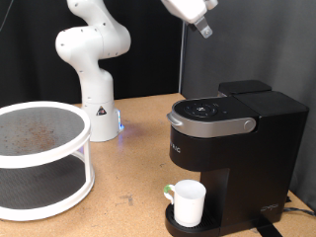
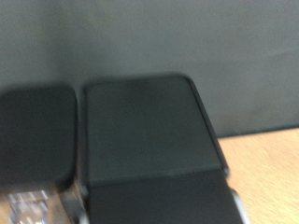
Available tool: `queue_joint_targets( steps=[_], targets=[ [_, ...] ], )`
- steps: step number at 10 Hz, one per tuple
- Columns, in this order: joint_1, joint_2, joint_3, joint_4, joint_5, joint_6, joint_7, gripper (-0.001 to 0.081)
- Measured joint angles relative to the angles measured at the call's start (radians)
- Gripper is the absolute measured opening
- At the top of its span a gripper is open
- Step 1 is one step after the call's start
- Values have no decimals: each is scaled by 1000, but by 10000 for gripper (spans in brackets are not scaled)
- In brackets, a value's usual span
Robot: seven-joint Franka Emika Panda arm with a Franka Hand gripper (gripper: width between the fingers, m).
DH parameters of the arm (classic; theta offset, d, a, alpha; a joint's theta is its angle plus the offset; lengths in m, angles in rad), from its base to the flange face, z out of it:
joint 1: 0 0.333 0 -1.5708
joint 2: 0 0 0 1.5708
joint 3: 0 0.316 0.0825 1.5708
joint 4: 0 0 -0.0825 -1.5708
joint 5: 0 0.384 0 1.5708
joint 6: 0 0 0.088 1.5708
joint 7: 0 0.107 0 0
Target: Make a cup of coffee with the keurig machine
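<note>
The keurig machine [image 1: 232, 138] is a matte-black box on the wooden table at the exterior view's right, its grey-handled lid down. The white cup [image 1: 189, 202] stands on the drip tray [image 1: 178, 222] under the brew head. A small greenish thing [image 1: 169, 193] sits against the cup's left side. I cannot tell whether it is the handle or a pod. My gripper [image 1: 204, 28] hangs high above the machine at the exterior view's top, with nothing seen between its fingers. The wrist view looks down on the machine's black top [image 2: 145, 131], and no fingers show there.
A white two-tier round rack [image 1: 39, 163] stands at the exterior view's left. The white arm base [image 1: 97, 109] stands at the back of the table [image 1: 138, 168]. A cable [image 1: 296, 209] runs by the machine's right. A dark curtain hangs behind.
</note>
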State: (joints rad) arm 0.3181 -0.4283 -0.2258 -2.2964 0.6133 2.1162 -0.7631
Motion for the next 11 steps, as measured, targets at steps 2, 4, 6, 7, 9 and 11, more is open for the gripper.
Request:
queue_joint_targets(
  steps=[2,4,6,7,9,11],
  targets=[
    [-16,10,71,-6,-208,101,22,807],
    [-17,57,92,62,-310,-54,25,807],
    [-17,113,87,122,-310,-109,25,807],
    [-17,104,90,99,-325,-51,-6,807],
    [-22,94,111,40,-423,121,-2,807],
    [-23,105,117,26,-478,149,10,807]
  ],
)
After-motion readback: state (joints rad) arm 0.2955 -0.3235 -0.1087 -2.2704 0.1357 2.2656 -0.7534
